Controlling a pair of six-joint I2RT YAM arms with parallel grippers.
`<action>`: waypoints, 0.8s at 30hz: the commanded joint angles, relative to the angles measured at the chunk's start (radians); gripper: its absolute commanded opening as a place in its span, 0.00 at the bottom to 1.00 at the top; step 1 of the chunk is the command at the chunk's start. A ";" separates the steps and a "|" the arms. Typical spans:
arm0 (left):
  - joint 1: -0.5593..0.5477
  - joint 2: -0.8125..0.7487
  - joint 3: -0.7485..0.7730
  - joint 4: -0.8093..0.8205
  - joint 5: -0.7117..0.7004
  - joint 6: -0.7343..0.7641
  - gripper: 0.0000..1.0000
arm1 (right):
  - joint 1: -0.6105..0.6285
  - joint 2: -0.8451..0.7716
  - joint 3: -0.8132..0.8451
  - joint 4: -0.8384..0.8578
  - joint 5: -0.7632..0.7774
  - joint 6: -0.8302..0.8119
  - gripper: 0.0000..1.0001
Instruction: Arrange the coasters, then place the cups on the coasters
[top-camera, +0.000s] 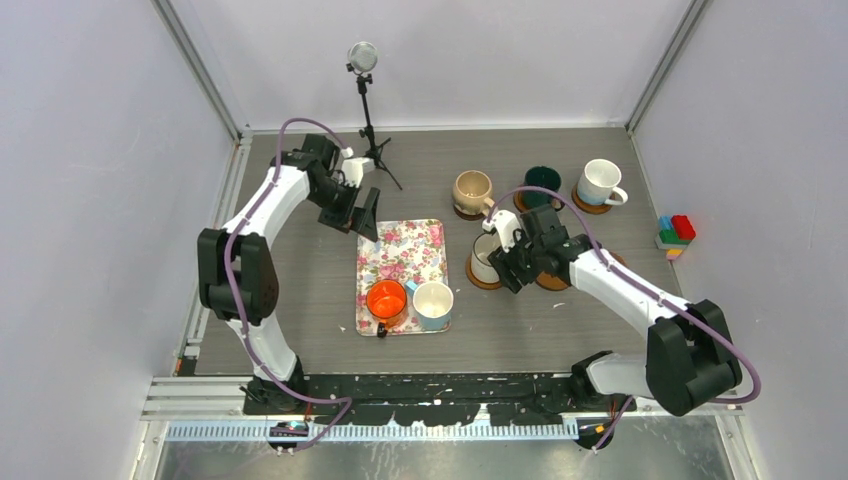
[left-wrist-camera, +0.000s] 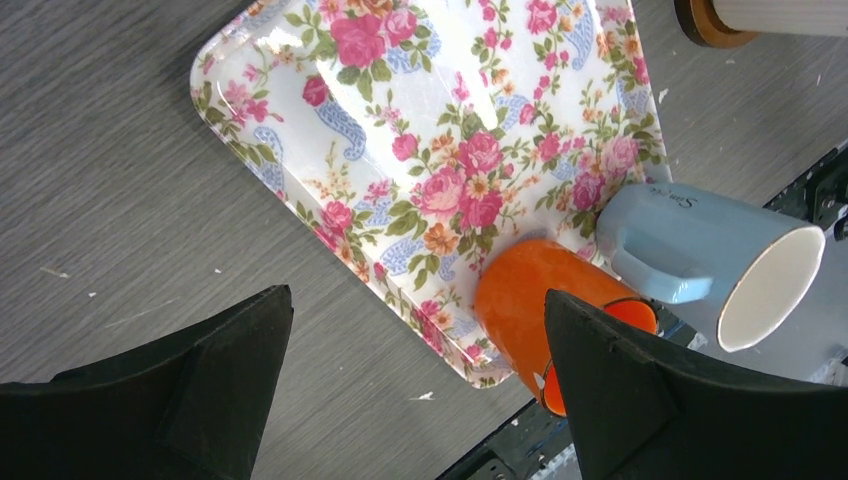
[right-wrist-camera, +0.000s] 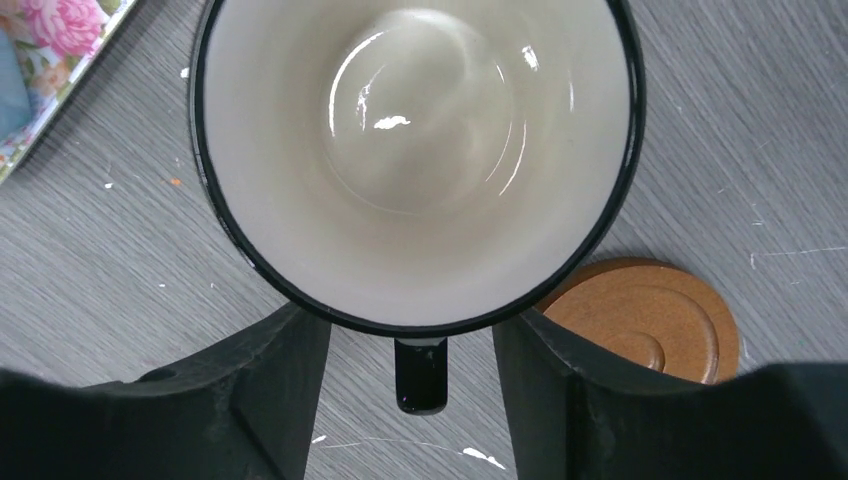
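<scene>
A cream cup with a black rim (top-camera: 487, 256) stands on a coaster (top-camera: 478, 282) right of the floral tray. My right gripper (top-camera: 511, 266) is open, its fingers either side of the cup's black handle (right-wrist-camera: 420, 375) with gaps showing. Beside that cup lies a bare coaster (right-wrist-camera: 650, 318), partly under my arm. At the back, a beige cup (top-camera: 472, 190), a dark green cup (top-camera: 542, 180) and a white cup (top-camera: 600, 181) each sit on a coaster. The orange cup (left-wrist-camera: 515, 300) and light blue cup (left-wrist-camera: 690, 250) stand on the tray. My left gripper (left-wrist-camera: 417, 300) hangs open and empty above the tray's far left corner.
The rectangular floral tray (top-camera: 400, 245) lies mid-table. A microphone stand (top-camera: 366, 100) rises at the back, close to my left arm. Coloured blocks (top-camera: 677, 233) sit at the right edge. A black rail runs along the table's near edge.
</scene>
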 joint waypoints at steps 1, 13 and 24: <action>0.007 -0.084 0.000 -0.076 0.043 0.084 1.00 | 0.000 -0.046 0.067 -0.065 -0.045 -0.012 0.69; -0.035 -0.291 -0.087 -0.158 0.120 0.299 1.00 | 0.000 -0.134 0.184 -0.200 -0.180 0.014 0.80; -0.320 -0.305 -0.137 0.011 0.023 0.384 0.92 | 0.022 -0.073 0.298 -0.229 -0.222 0.064 0.80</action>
